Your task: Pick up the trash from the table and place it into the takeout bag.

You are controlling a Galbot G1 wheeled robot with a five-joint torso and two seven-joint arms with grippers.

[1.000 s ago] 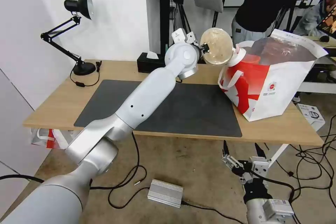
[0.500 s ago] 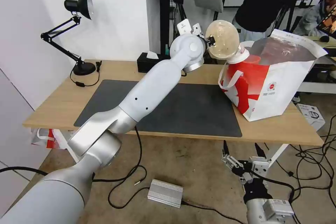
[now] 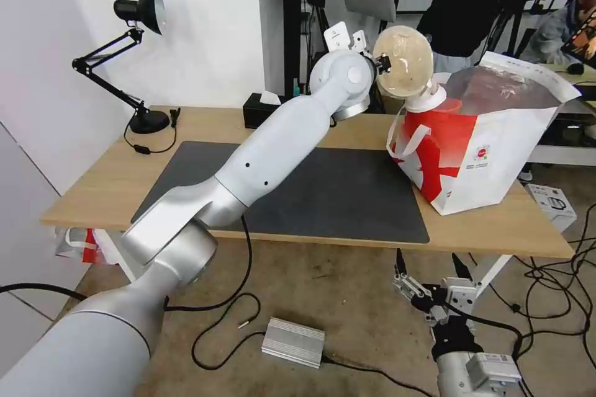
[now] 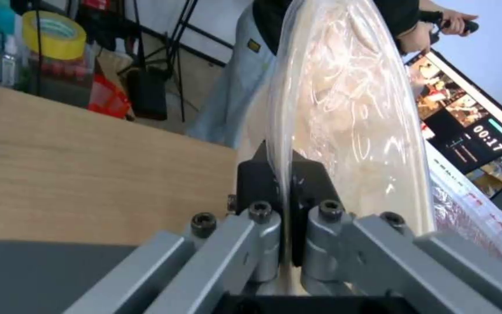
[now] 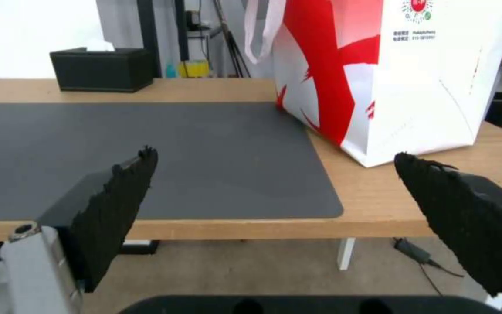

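Note:
My left gripper is shut on the rim of the shallow beige soiled bowl, which it holds on edge in the air just above the near-left lip of the takeout bag. In the left wrist view the fingers pinch the bowl's thin rim at the left gripper. A white lid on something red pokes out of the bag's mouth below the bowl. The bag stands on the right end of the table. My right gripper hangs open just in front of and above the table's front edge, facing the bag.
A dark grey mat covers the table's middle. A black desk lamp and a black tissue box stand along the back edge. A person stands behind the bag. Cables and a silver box lie on the floor.
The left arm has carried the beige bowl up and to the right, from beside the bag's left edge to above its lip. The right arm has not moved.

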